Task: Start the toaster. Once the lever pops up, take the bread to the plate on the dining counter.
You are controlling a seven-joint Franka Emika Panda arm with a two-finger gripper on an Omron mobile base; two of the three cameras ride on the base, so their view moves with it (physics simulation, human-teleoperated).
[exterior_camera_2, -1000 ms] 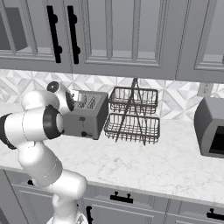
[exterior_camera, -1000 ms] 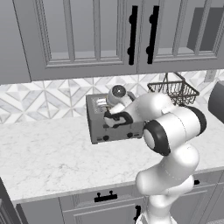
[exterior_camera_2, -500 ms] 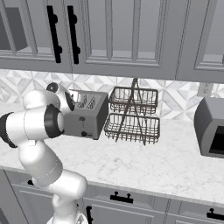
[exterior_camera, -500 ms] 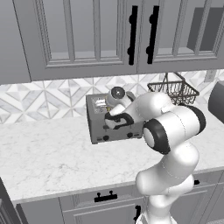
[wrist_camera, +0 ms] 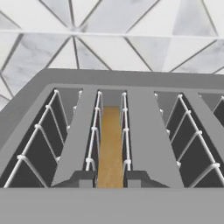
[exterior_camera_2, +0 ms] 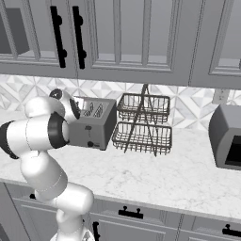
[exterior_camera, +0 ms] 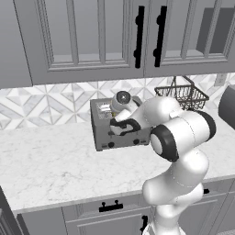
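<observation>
Hand (wrist_camera: 111, 178) fingertips flank bread (wrist_camera: 109, 144) edge in toaster (wrist_camera: 70, 144) slot; actual grip unclear, slice mostly hidden.

Even, soft rendered light — sharp throughout, faint shadows, no glare or blur.

Toaster (exterior_camera: 120, 133) matt grey metal; bread (wrist_camera: 109, 148) golden, grainy; counter (exterior_camera_2: 155, 174) white veined marble.

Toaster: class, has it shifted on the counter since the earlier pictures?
No. In the left base view the toaster stands at the same spot as before, with the same gap to the wire basket on its right.
</observation>
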